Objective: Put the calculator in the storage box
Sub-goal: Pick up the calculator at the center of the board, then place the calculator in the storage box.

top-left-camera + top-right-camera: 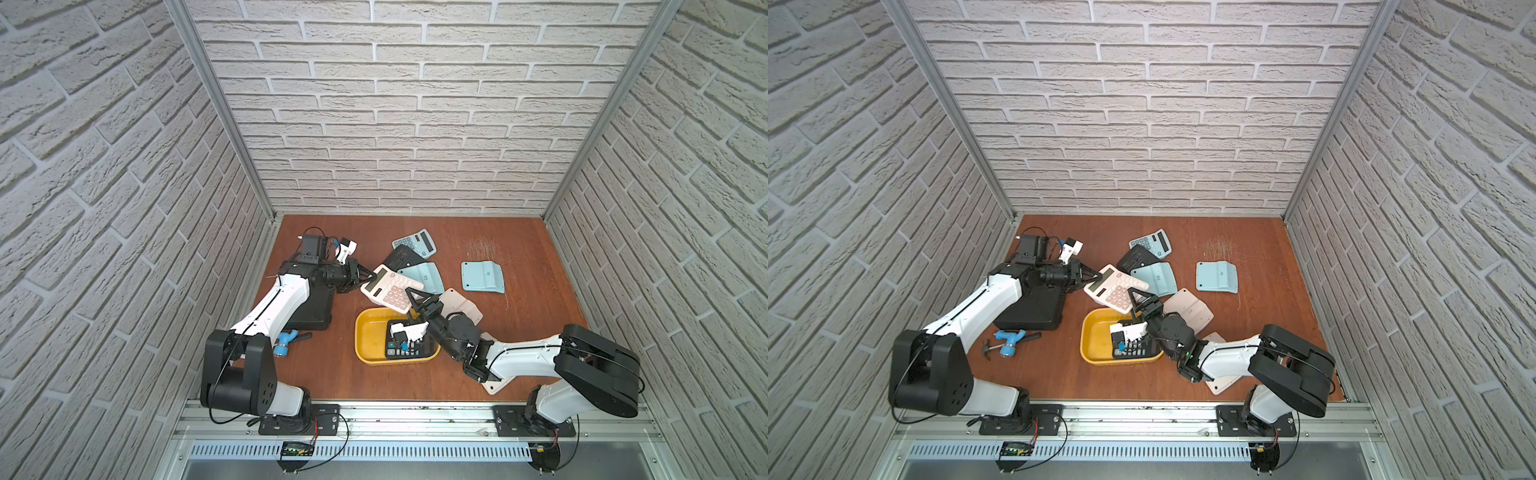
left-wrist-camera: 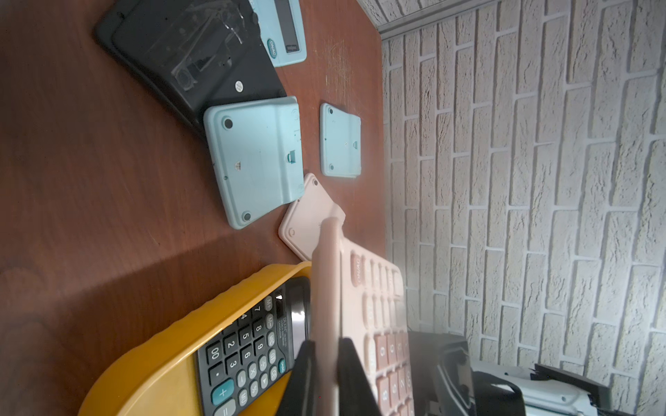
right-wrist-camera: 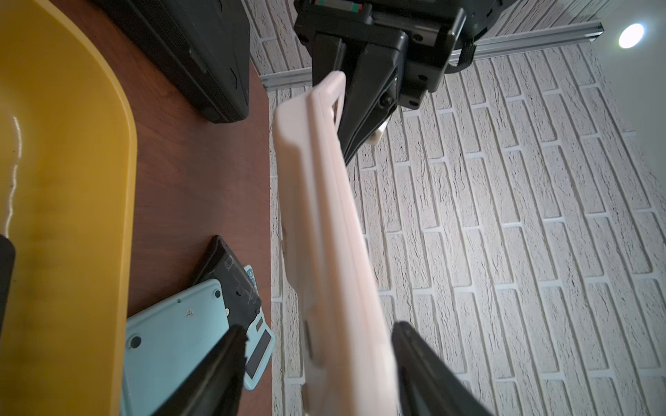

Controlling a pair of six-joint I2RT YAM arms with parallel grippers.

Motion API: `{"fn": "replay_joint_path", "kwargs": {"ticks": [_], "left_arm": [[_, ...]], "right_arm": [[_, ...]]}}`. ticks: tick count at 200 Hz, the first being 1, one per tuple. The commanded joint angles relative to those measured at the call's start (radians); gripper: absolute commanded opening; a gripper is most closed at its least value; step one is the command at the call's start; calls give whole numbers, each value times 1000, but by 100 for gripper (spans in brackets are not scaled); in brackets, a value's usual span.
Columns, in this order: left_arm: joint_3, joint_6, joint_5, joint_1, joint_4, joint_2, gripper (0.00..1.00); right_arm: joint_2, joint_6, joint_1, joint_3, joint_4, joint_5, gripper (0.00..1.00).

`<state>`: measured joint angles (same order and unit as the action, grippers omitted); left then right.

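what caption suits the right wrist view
Left hand grips the pink calculator inside the open right hand, near the yellow box.

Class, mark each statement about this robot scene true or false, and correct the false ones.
1. The left gripper clamps the pink calculator. True.
2. The yellow box is empty. False: a black calculator lies in it.
3. The right gripper is shut on the pink calculator. False: its jaws stand open on either side of it.
4. A black case lies under the left arm. True.
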<state>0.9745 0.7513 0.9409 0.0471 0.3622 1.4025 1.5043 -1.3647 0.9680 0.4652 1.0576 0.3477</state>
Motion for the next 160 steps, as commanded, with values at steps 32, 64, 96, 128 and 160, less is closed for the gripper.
{"fn": "replay_joint_path", "kwargs": {"ticks": [32,64,96,128,160], "left_arm": [[-61,120,-128,-73,-71,-214,0],[-70,87,-248,-113,53,-340,0],[-64,57,-338,-128,146,-420,0],[-92,69,-401,-76,145,-476,0],[-110,96,-584,103,154,-499,0]], "right_arm": [[-78,210,7,53,-230,71,100],[-171,467,-7,183,-581,129,100],[-232,730,-40,351,-947,117,100],[-237,996,-118,507,-1247,51,100],[-233,1227,-215,603,-1425,-7,100]]}}
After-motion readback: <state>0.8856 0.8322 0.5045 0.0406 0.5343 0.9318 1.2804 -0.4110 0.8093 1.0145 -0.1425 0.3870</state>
